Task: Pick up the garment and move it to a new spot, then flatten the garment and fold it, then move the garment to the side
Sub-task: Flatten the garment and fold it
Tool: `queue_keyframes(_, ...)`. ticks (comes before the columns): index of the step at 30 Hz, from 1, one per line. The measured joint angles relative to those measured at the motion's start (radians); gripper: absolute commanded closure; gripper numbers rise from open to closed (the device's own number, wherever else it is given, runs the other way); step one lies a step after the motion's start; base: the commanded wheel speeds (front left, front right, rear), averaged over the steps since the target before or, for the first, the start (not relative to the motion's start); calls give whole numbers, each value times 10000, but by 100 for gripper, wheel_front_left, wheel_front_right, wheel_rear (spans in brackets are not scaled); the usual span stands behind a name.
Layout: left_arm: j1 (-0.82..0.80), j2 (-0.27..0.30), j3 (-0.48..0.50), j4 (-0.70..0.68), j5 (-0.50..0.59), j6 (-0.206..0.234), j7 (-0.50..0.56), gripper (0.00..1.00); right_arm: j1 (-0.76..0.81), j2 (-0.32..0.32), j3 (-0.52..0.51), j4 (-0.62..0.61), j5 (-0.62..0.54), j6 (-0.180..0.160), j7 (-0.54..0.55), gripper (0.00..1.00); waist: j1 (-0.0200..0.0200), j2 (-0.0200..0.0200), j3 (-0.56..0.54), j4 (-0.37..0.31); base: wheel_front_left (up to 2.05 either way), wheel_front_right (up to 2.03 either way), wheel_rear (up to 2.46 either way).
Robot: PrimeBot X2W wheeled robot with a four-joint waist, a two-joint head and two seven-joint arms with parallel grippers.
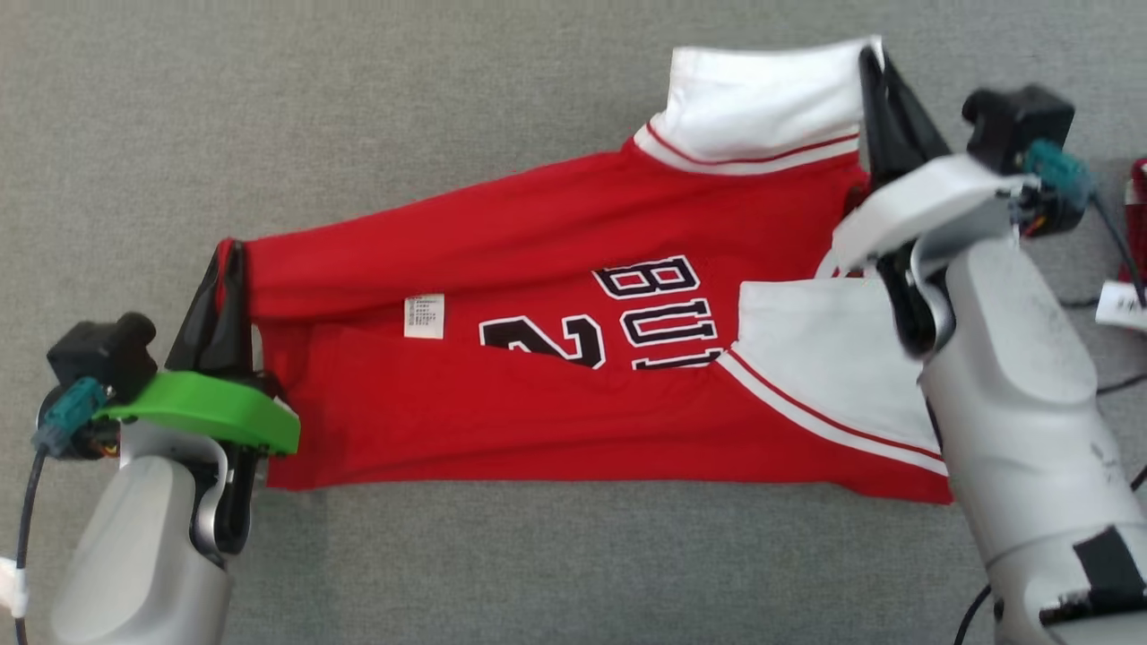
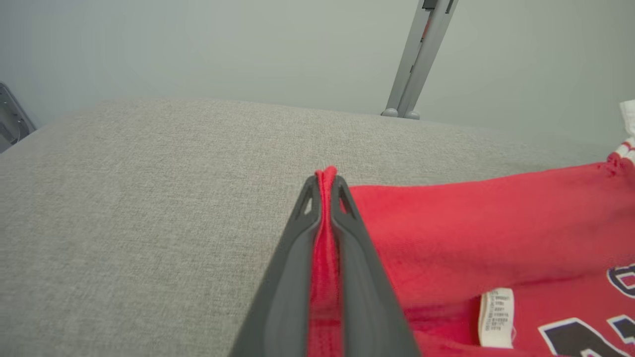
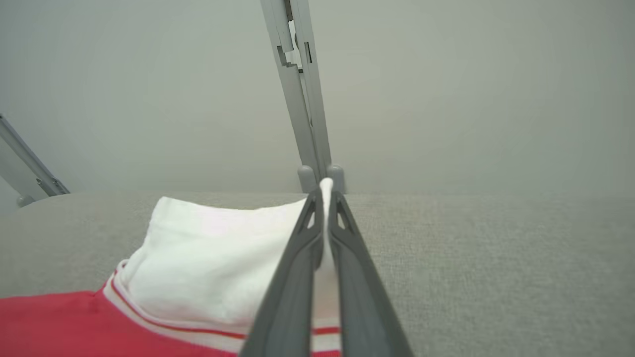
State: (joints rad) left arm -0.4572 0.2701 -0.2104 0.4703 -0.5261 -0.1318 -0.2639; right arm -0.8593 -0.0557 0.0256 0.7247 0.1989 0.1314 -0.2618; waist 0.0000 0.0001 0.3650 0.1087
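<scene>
The garment (image 1: 556,296) is a red jersey with white sleeves and black lettering, spread sideways across the grey cloth table (image 1: 358,107). My left gripper (image 1: 226,255) is shut on its red hem corner at the left; the left wrist view shows red fabric (image 2: 325,248) pinched between the dark fingers (image 2: 297,248). My right gripper (image 1: 874,58) is shut on the far edge of the white sleeve (image 1: 762,103) at the upper right; in the right wrist view white fabric (image 3: 208,258) runs up between the fingers (image 3: 297,258). A white label (image 1: 424,315) lies on the red body.
A grey frame post (image 3: 297,89) stands beyond the table's far edge, with another strut (image 3: 30,168) at the left. Something red and white (image 1: 1134,269) and dark cables (image 1: 1116,233) lie at the table's right edge. Bare grey cloth surrounds the jersey.
</scene>
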Motion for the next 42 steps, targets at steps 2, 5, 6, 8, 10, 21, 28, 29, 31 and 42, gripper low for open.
queue_keyframes(2, 345, 10, 157, 12, 71, 0, 0, 100, 959, -17, 115, -552, 431, 0, 2, 100, 0, 0, -242, -154, 0, 0, 0)
queue_keyframes(5, 839, -15, 224, 100, 228, 0, 0, 100, 2176, -42, 111, -1214, 999, 0, 0, 100, 0, 0, -587, -345, 0, 0, 0)
queue_keyframes(6, 996, -61, 261, 117, 263, 0, -2, 100, 2533, -40, 105, -1346, 1151, 0, 0, 100, 0, 0, -686, -395, 0, 0, 0)
queue_keyframes(8, 1364, -176, 428, 217, 301, 0, 0, 100, 3321, -35, 136, -1555, 1448, 0, 2, 100, 0, 0, -926, -513, 0, 0, 0)
queue_keyframes(10, 1685, -299, 533, 251, 362, 0, -2, 100, 3896, -10, 169, -1689, 1662, 0, 0, 100, 0, 0, -1128, -616, 0, 0, 0)
queue_keyframes(21, 3075, -1080, 1666, 337, 1035, 0, 0, 0, 5464, 35, 320, -1674, 2167, 0, 2, 0, 0, 0, -1940, -1010, 0, 0, 0)
queue_keyframes(28, 3797, -1722, 2408, -376, 1808, 0, -2, 0, 5313, 6, 67, -1843, 1862, -2, 6, 0, -1, 0, -2074, -868, 0, 0, 0)
queue_keyframes(29, 3807, -1778, 2414, -401, 1854, 0, -2, 0, 5164, 0, 50, -1755, 1751, -2, 104, 0, -1, 0, -2071, -829, 0, 0, 0)
queue_keyframes(31, 3805, -1870, 2389, -462, 1889, 0, -2, 0, 4894, 12, 27, -1473, 1511, -2, 343, 0, -1, 0, -2055, -762, 0, 0, 0)
queue_keyframes(42, 3401, -2015, 1797, -520, 1939, 0, 0, 0, 3913, 23, -56, 1363, 1275, 0, 1175, 0, -1, 0, -1832, -256, 0, 0, 0)
